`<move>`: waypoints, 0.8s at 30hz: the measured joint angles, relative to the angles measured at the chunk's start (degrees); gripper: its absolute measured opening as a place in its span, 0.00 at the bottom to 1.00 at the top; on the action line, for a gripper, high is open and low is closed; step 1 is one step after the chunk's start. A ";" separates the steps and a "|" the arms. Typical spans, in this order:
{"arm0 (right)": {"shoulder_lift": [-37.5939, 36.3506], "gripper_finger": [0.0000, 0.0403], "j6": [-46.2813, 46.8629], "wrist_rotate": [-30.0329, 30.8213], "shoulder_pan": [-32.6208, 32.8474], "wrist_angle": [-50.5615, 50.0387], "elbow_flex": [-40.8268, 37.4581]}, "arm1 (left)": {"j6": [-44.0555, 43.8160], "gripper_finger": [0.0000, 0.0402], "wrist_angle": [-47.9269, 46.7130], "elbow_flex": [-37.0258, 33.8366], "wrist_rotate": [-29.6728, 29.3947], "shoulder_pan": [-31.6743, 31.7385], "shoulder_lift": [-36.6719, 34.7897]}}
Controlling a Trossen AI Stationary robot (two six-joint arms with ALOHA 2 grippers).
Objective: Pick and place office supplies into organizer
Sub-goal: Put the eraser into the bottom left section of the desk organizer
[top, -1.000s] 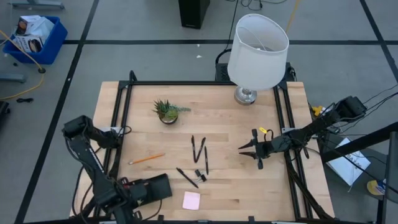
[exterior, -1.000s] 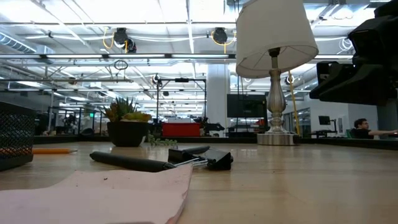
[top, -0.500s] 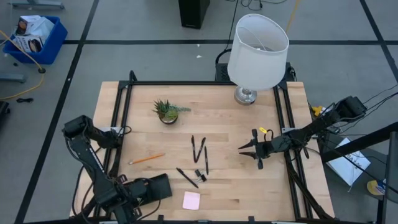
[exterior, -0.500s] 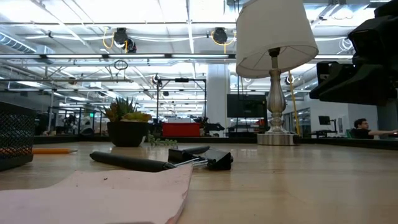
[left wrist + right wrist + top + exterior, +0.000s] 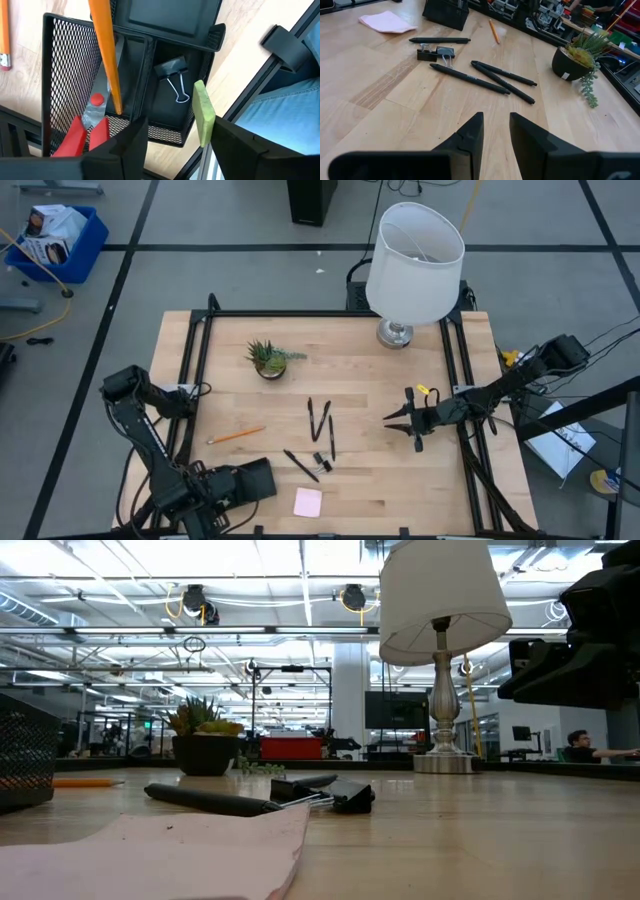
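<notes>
1. The left tool [image 5: 172, 145] hangs over the black mesh organizer [image 5: 65, 60] at the near-left corner of the surface [image 5: 370, 380], fingers spread, pinching nothing.
2. Already inside the organizer: red-handled scissors [image 5: 87, 130], an orange pencil [image 5: 107, 55], a binder clip [image 5: 175, 80] and a yellow-green block [image 5: 203, 112] that stands on edge against the tray wall.
3. Still out on the surface are a pencil [image 5: 236, 436], four black pens [image 5: 320, 425], some small clips [image 5: 322, 463] and a pink note pad [image 5: 308, 502].
4. The pens and pencil look light, stiff and smooth (likely to roll); a pinch across the middle of the shaft should hold best.
5. The pad is soft and flat, so it probably needs taking by an edge.
6. The right tool [image 5: 392, 420] waits low near the surface's right side, fingers slightly parted and empty.
</notes>
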 joint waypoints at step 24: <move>0.00 0.22 0.00 -0.01 0.00 -0.01 0.00 | -0.19 0.53 0.09 0.00 3.08 0.28 0.00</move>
